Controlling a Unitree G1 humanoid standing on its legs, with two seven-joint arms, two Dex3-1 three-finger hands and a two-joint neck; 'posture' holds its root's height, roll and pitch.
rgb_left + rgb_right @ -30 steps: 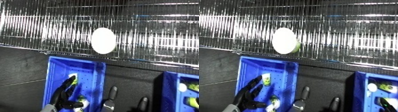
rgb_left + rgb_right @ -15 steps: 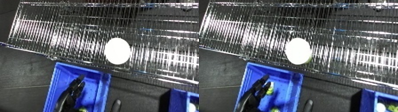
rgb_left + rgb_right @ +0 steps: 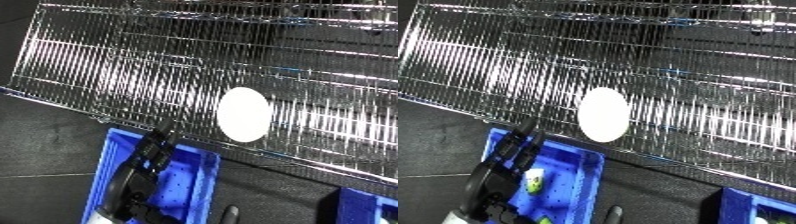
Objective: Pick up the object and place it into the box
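Plainly no brand, label or writing can be read on anything in view; the object [image 3: 603,114], a smooth white oval, lies on the wire shelf [image 3: 691,65], near the shelf's front edge and roughly at its middle; the left hand [image 3: 503,167] is below and to the left of it, apart from it and not touching it, its black fingers reaching upward so that their tips come near the shelf's front edge; those fingers look fairly straight and lie close together, holding nothing, though part of the hand blurs into the dark behind it; under the hand sits a blue bin [image 3: 580,172], just in front of the shelf, with a small white and yellow-green item [image 3: 534,181] lying inside it beside the hand; of the right hand only a dark fingertip [image 3: 229,214] shows at the lower edge, well below the object, and whether that hand is spread or curled cannot be told; a second blue bin [image 3: 371,205] shows at the lower right corner, well apart from the first; the floor [image 3: 40,145] around the bins is dark grey.
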